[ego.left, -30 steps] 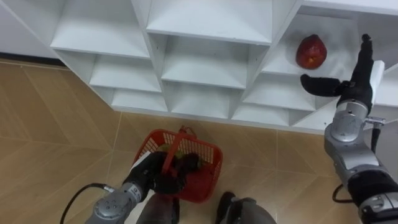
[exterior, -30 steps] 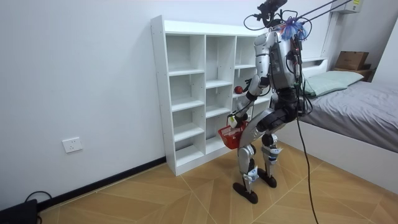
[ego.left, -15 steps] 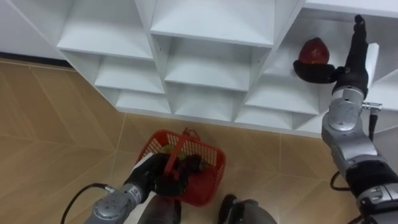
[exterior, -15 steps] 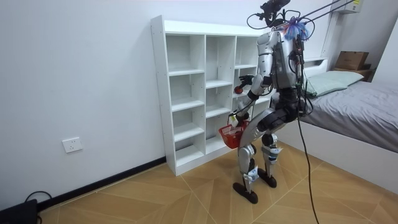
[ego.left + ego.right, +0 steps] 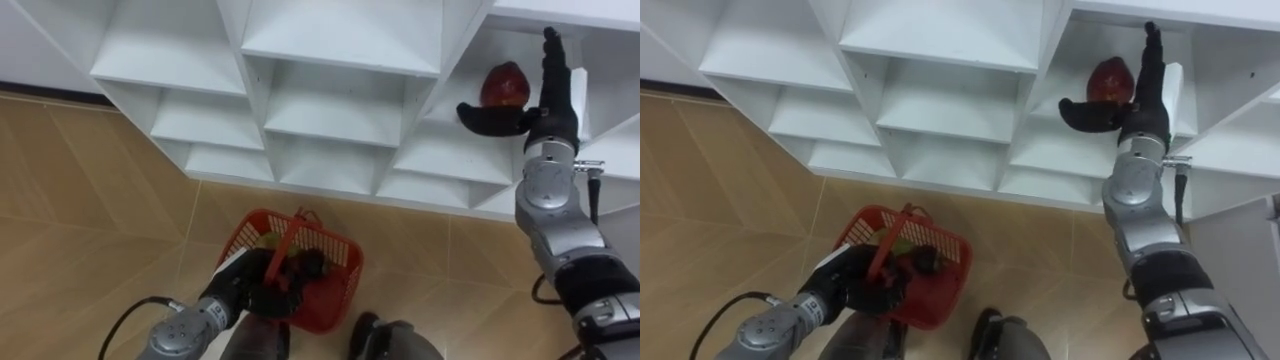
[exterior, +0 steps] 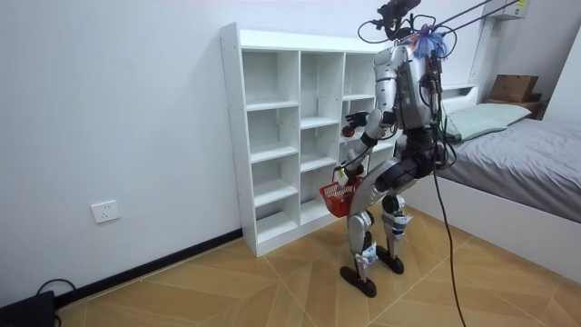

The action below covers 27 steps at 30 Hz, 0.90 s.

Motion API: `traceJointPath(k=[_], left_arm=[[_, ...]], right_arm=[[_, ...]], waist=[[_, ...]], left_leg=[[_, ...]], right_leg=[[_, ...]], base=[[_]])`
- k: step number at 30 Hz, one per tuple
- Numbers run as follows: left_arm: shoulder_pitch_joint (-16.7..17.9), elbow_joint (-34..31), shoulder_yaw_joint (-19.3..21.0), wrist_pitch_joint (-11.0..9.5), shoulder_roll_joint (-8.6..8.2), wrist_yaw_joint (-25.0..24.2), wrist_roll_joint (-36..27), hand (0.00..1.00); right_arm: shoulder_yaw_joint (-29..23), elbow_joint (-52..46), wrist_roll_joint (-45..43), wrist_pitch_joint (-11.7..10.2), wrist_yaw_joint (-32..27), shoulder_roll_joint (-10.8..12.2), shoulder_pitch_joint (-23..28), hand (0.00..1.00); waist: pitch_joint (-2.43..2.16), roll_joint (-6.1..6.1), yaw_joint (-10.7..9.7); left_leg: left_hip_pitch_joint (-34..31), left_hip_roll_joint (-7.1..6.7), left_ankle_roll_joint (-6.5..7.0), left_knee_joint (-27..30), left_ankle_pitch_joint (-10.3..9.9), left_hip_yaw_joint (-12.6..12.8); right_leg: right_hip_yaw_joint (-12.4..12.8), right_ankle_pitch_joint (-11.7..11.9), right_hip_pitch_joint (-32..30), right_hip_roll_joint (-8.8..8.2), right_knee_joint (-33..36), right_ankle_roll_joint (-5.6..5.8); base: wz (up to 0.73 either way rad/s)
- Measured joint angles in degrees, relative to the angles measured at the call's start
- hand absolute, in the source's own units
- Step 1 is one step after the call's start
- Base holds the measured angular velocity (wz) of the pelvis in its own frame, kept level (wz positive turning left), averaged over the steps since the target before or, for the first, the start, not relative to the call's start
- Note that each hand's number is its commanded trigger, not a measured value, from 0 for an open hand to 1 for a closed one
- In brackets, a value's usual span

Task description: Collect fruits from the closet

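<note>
A red fruit (image 5: pixel 503 85) (image 5: pixel 1110 80) lies on a shelf in the closet's right column (image 6: pixel 346 132). My right hand (image 5: pixel 547 108) (image 5: pixel 1140 115) is open beside it: straight fingers stand up on its right and the thumb reaches left just in front of and under it. Whether it touches the fruit I cannot tell. Low down, my left hand (image 5: pixel 262 287) (image 5: pixel 855 285) is shut on the handle of a red basket (image 5: pixel 343 247) (image 6: pixel 338 194) hanging in front of my legs. Dark and yellow-green shapes lie inside it.
The white closet (image 5: pixel 340 110) (image 6: pixel 272 136) has three columns of open compartments. I stand close in front of its right column on wooden floor (image 5: pixel 90 210). A bed (image 6: pixel 522 154) lies at the room view's right, behind me.
My right hand has moved left and up into the compartment, from apart on the fruit's right to close beside it with the thumb under it. The left hand still holds the basket.
</note>
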Motion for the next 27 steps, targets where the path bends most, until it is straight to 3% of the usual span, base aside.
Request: traceJointPath(k=[4, 11, 27], left_arm=[[0.7, -1.3, -0.2, 0.6, 0.85, 0.0, -0.2, 1.0], [0.5, -1.7, -1.2, 0.9, 1.63, 0.1, -0.2, 1.0], [0.4, -1.7, -1.2, 0.9, 1.58, 1.4, -0.1, 1.0]], right_arm=[[0.0, 3.2, 0.4, 1.5, 1.0, -0.3, -0.3, 0.0], [0.0, 6.9, 2.0, 3.1, 1.8, -1.5, -2.4, 0.0], [0.0, 9.1, 3.1, 3.2, 0.2, -2.6, -5.5, 0.0]], waist=[[0.02, -0.98, 0.0], [0.06, -1.11, 0.0], [0.44, -1.71, 1.0]], left_leg=[[0.1, 0.05, -0.08, -0.9, 0.1, 0.0], [-0.1, -0.09, 0.01, -2.2, 0.3, 0.0], [-0.3, -0.88, 0.15, -4.3, 0.6, -0.4]], right_leg=[[-0.6, 0.1, 0.3, -0.09, -0.9, -0.08], [-1.6, 0.0, 0.3, -0.63, -1.9, -0.13], [-2.2, -0.2, 0.1, -1.12, -3.6, 0.34]], base=[[0.03], [0.04], [0.02]])
